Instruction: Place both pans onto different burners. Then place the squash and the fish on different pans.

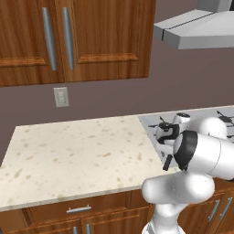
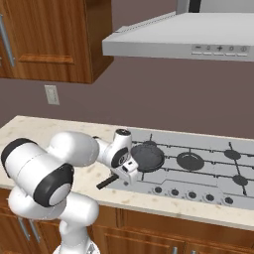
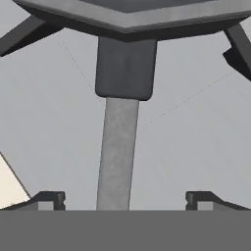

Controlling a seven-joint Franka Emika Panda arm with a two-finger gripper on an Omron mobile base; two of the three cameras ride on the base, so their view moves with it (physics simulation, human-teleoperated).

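Lying between the spread gripper (image 3: 125, 201) fingertips, apparently untouched: pan handle (image 3: 117, 152).

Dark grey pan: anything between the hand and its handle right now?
Nothing visible. In the hand view the hand is open, its fingertips apart on either side of the pan's handle, which runs up to the dark grey pan sitting on the front-left burner of the cooktop.

Dark grey pan (image 2: 147, 157) upright on the cooktop's front-left burner (image 2: 158, 165), long straight handle (image 3: 117, 152) toward the counter edge
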